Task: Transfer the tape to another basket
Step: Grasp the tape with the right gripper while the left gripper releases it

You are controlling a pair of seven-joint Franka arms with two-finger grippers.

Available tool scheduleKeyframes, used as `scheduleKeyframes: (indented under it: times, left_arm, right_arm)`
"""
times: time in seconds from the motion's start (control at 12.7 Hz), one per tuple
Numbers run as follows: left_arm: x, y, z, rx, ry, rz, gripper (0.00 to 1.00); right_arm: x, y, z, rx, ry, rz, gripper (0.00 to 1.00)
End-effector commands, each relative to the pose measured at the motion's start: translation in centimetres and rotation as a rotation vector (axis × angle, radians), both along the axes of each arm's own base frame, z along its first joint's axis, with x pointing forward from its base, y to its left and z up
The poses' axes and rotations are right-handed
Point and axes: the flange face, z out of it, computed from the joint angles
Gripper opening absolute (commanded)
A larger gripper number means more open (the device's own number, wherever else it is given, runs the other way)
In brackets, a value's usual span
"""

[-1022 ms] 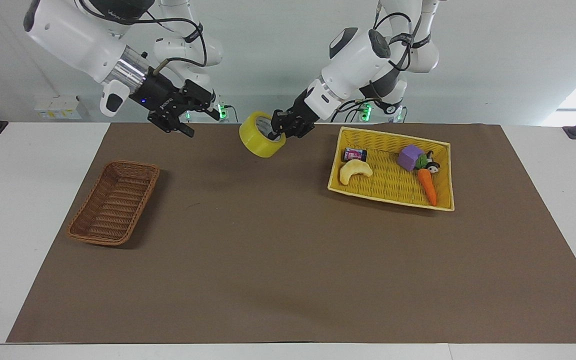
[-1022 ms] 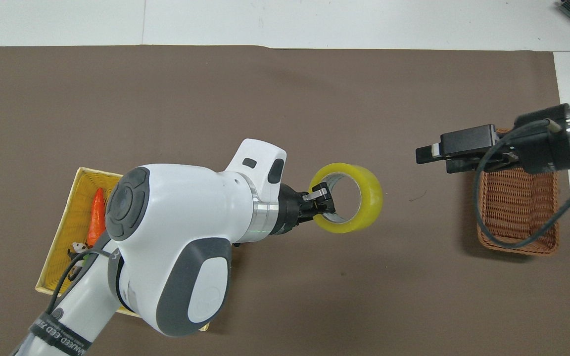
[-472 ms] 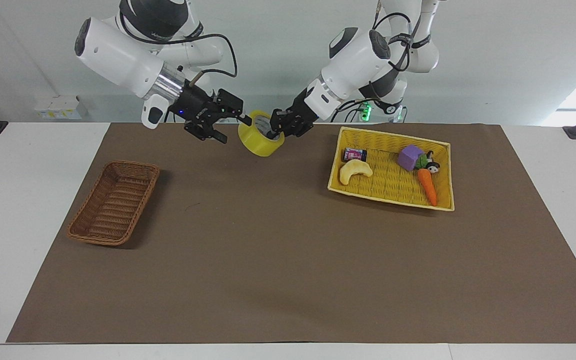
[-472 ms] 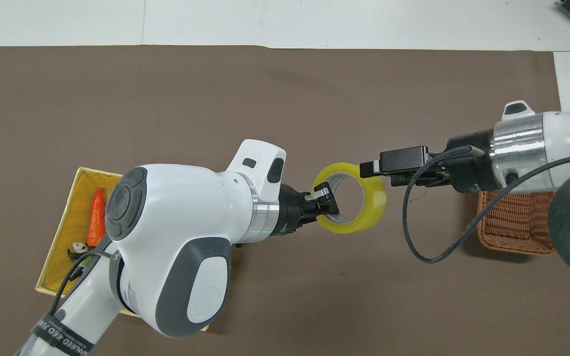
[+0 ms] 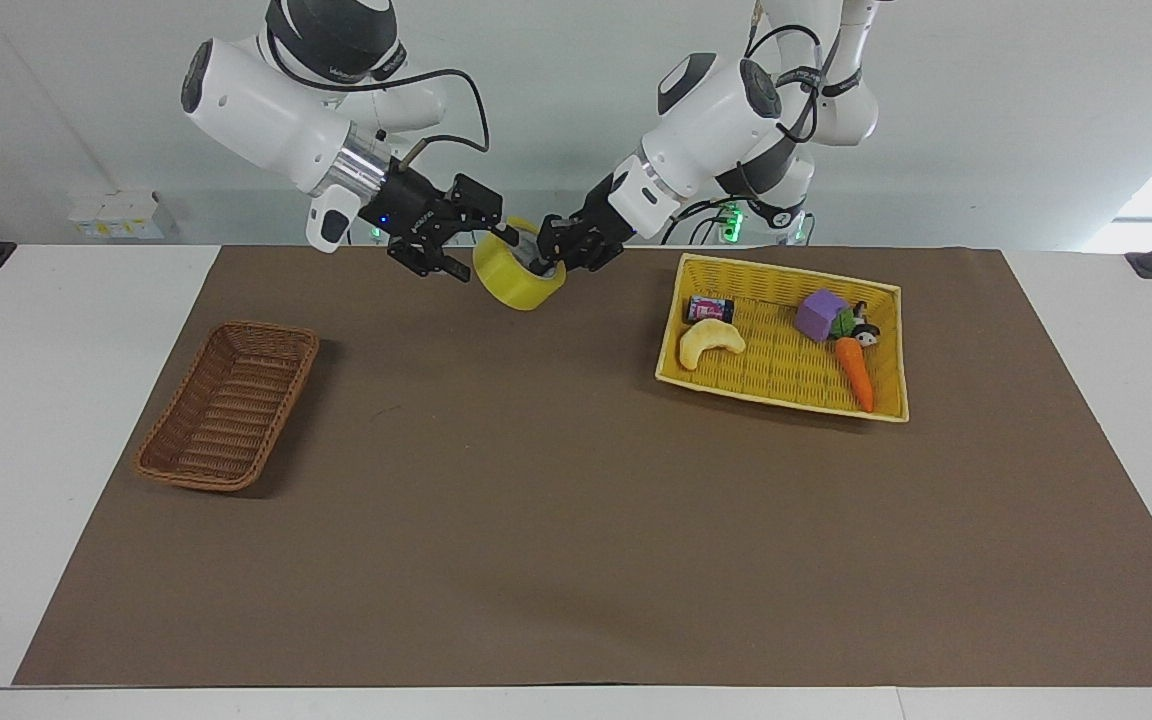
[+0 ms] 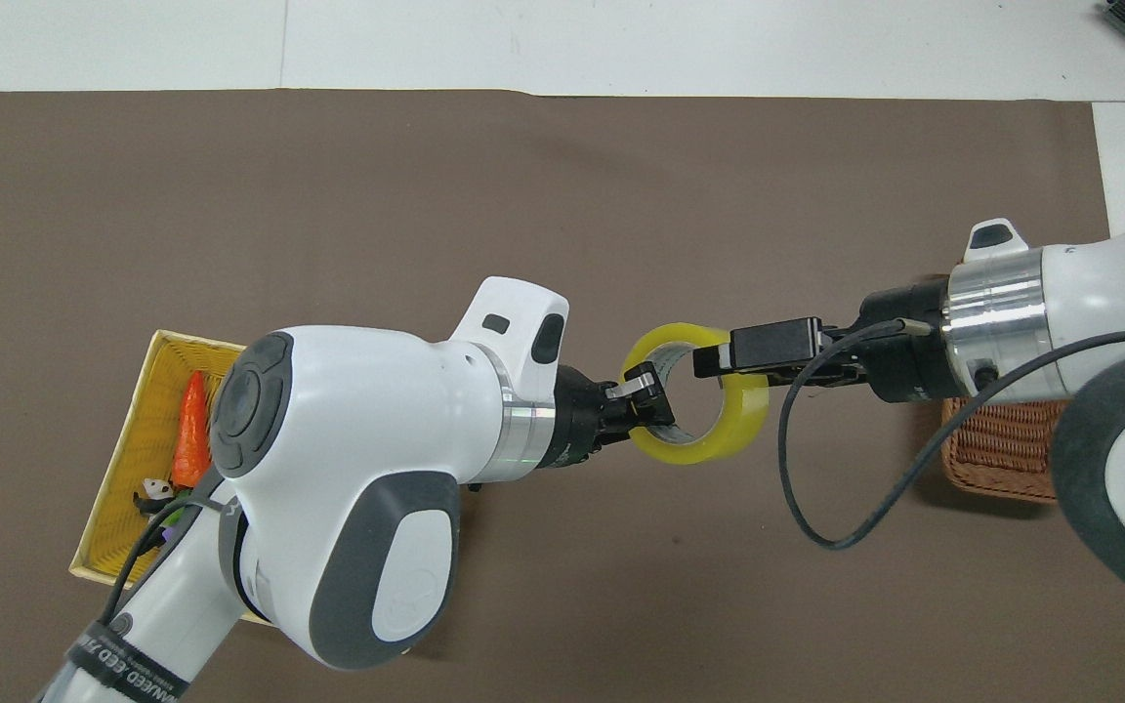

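Right tool newly straddling tape

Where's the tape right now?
The tape is in the air over the brown mat, between the wicker basket and the yellow basket. The left gripper holds it while the right gripper straddles its rim.

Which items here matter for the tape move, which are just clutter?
In the job: tape, held up by the left gripper; right gripper, open around the roll's wall; brown basket, empty.

Lying about: yellow basket with carrot, purple block, pale crescent toy, small can, little doll.
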Motion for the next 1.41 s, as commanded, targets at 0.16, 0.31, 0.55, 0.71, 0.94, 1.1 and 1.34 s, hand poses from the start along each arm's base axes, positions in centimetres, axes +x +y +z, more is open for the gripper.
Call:
scheduleKeyframes:
  times: [0.16, 0.31, 0.55, 0.71, 0.94, 1.1, 1.34]
  left_arm:
    - [0.0, -0.3, 1.0, -0.029, 0.001, 0.017, 0.00]
    - [0.0, -0.3, 1.0, -0.029, 0.001, 0.017, 0.00]
    - [-0.1, -0.3, 1.3, -0.029, -0.001, 0.015, 0.31]
    - [-0.2, 0.2, 2.2, -0.034, -0.009, 0.021, 1.00]
    - [-0.1, 0.8, 2.6, -0.032, -0.010, 0.021, 1.00]
    - [0.5, 2.3, 3.7, -0.035, -0.019, 0.046, 1.00]
    - [2.4, 6.6, 4.5, -0.027, 0.026, 0.079, 1.00]
  right_arm:
    - [-1.0, -0.3, -0.2, -0.012, -0.027, 0.018, 0.00]
    - [-1.0, -0.3, 0.0, -0.010, 0.031, -0.033, 0.00]
    - [0.0, -1.1, 1.2, -0.005, 0.066, -0.036, 0.00]
    - [0.4, -3.0, 1.4, -0.003, 0.074, -0.043, 0.00]
    - [0.3, -6.6, 1.0, -0.008, 0.059, -0.006, 0.00]
    - [0.0, -11.3, 0.3, -0.060, 0.020, 0.045, 0.00]
    - [-0.9, -19.2, -0.4, -0.157, -0.010, 0.043, 0.00]
